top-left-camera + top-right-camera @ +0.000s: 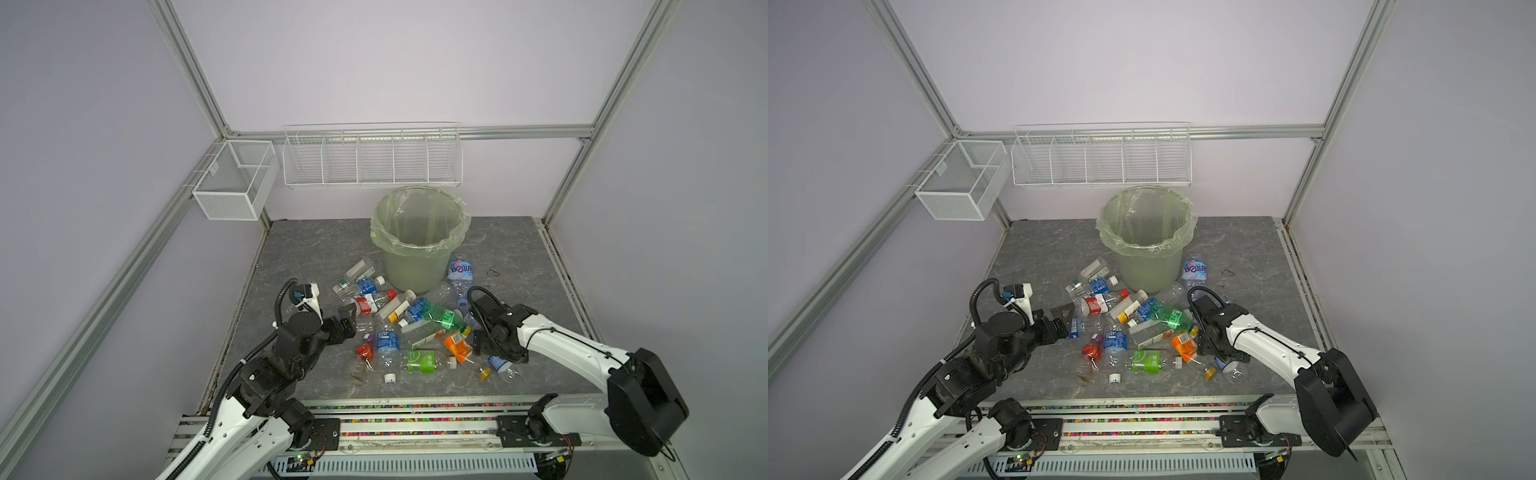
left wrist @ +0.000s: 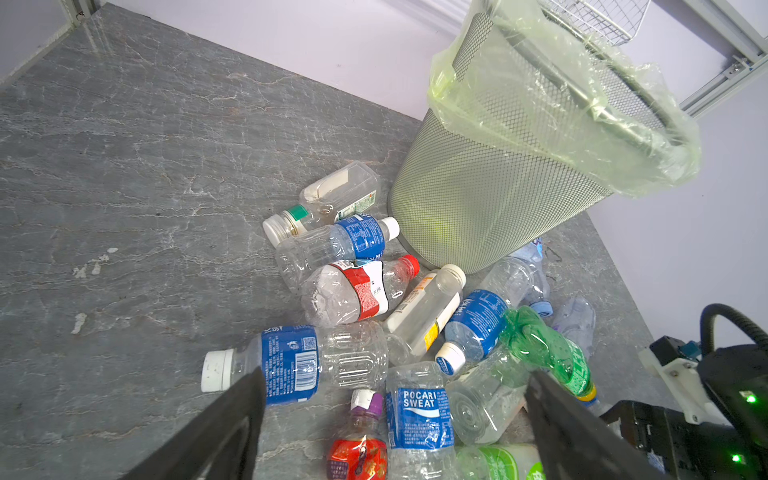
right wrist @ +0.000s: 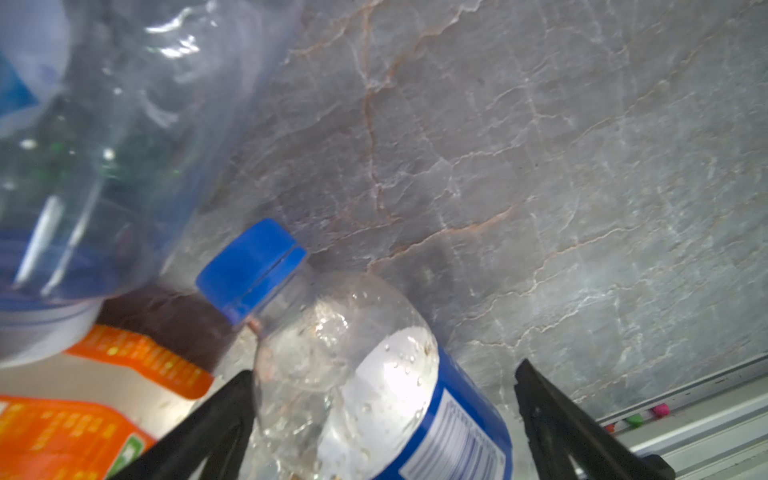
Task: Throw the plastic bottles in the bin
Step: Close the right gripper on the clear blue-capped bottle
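Left gripper: the left gripper stands wide open and empty, low at the near edge of the heap
Right gripper: the right gripper is spread just as wide and has nothing clamped; a blue-capped bottle lies between its jaws, one finger just beside the shoulder, the other apart
Bottles: the plastic bottles lie tumbled on the grey tabletop between the two grippers; the Pocari Sweat bottle is straight ahead of the left jaws, with a white-capped blue-label bottle by one finger
Bin: the bin, mesh-walled with a pale green liner, stands upright beyond the heap from both grippers, a few bottles lying right at its base; no bottles can be seen inside it from above
Handling: the bottles look empty, so probably very light; the walls are thin and some are dented, so they should give under a squeeze; smooth and round, so likely to slip or roll away; not breakable
Where to hold: across the labelled belly, jaws square to the long axis; neck and cap are stiffer but narrow
Count, bottles: about fifteen, though overlaps prevent an exact tally; at least five blue-labelled, two red, one orange, one green-labelled, one green-tinted
Count, other: one bin, two wire baskets on the walls, two grippers
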Tool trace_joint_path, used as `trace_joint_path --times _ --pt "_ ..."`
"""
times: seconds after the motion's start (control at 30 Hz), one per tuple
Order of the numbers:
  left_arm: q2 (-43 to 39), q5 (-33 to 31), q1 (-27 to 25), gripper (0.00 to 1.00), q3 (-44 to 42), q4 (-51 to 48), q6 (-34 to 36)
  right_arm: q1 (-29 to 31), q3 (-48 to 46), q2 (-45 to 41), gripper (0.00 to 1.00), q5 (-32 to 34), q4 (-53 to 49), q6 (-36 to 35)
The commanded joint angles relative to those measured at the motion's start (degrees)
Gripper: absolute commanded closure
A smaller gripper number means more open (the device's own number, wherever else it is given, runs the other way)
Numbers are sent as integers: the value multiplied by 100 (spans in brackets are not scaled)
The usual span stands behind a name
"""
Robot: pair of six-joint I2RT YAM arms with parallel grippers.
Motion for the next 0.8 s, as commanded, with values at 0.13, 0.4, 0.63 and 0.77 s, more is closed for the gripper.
trace_joint_path --times 0.13,0.4,0.63,0.77 --pt "-85 -167 -27 3 3 -162 -142 -2 -259 39 12 265 146 590" --pt "-213 -262 -27 4 97 -285 -169 -93 -291 192 31 274 303 723" --pt "-304 -344 -27 4 163 -402 -181 -252 -249 -106 45 480 77 755" --pt "-313 -327 -27 4 163 -395 -212 -304 -253 -328 49 543 -52 742"
